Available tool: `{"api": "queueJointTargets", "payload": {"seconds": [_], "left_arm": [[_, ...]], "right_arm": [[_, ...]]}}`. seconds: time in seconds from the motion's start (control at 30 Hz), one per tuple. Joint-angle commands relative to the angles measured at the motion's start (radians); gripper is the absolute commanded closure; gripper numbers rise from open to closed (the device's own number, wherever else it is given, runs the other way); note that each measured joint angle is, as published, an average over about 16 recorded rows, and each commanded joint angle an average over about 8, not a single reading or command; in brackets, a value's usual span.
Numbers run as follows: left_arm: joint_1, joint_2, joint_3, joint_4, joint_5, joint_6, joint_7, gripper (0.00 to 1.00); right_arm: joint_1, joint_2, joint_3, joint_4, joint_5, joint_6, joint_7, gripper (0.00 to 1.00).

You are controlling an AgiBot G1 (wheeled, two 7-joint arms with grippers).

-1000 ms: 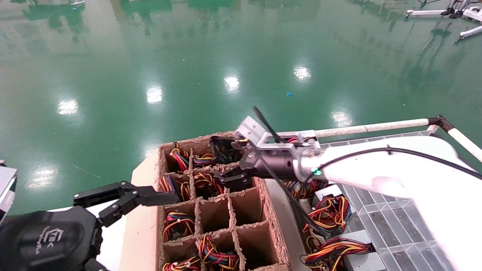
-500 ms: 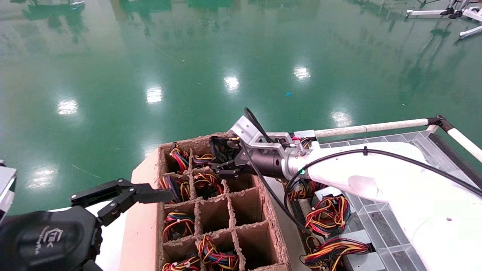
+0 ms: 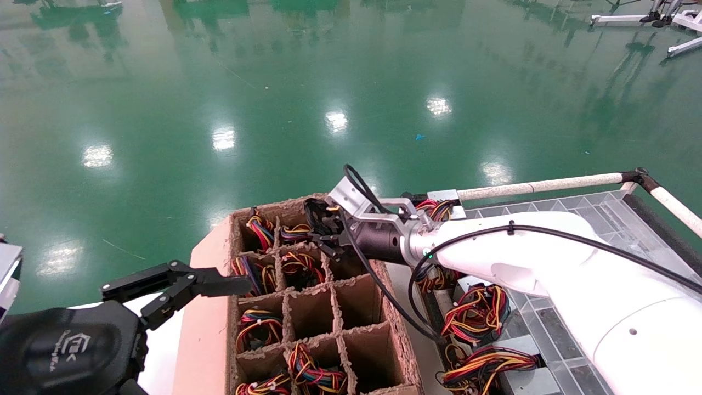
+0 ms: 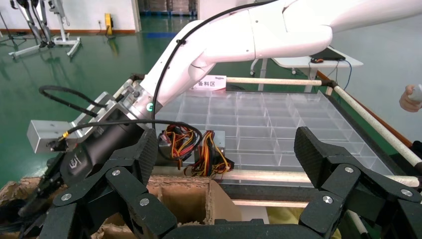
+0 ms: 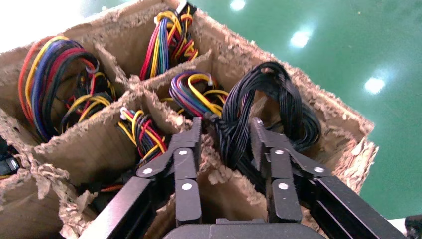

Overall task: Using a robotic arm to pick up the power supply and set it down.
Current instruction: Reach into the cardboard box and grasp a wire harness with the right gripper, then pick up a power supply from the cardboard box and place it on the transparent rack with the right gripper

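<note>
Only the power supply's black wire bundle (image 5: 271, 99) shows, sticking out of the far right cell of the cardboard divider box (image 3: 397, 334); its grey body is hidden inside the cell. The white robotic arm (image 3: 493, 247) is my right arm, reaching in from the right. Its right gripper (image 5: 226, 127) is closing at the cell mouth, fingers straddling the black wires and a frayed cardboard divider. In the head view the right gripper (image 3: 328, 241) sits just below the black bundle (image 3: 320, 215). My left gripper (image 4: 226, 149) hangs wide open and empty at the box's near left side.
Other cells hold units with red, yellow and blue wires (image 5: 169, 35); a few near cells look empty. Right of the box lies a clear compartment tray (image 3: 609, 214) with more coloured-wire supplies (image 3: 477, 310), bounded by a white rail (image 3: 543, 185). Green floor lies beyond.
The right gripper has moved left and down onto the black wire bundle in the far cell. The left gripper has barely moved.
</note>
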Motion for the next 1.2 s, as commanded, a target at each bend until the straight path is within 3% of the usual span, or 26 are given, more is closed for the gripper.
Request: {"api": "queueJointTargets", "payload": {"seconds": [0.03,0.57,1.2], "left_arm": [[0.0,0.0,0.0,0.0,0.0,0.0,0.0,0.0],[0.0,0.0,0.0,0.0,0.0,0.0,0.0,0.0],[0.0,0.0,0.001,0.0,-0.001,0.0,0.0,0.0]], "right_arm": [[0.0,0.0,-0.03,0.007,0.011,0.014,0.014,1.0],[0.021,0.004,-0.165,0.002,0.123,0.076,0.054,1.0],[0.085,0.012,-0.173,-0.04,0.311,0.154,0.046,1.0]]}}
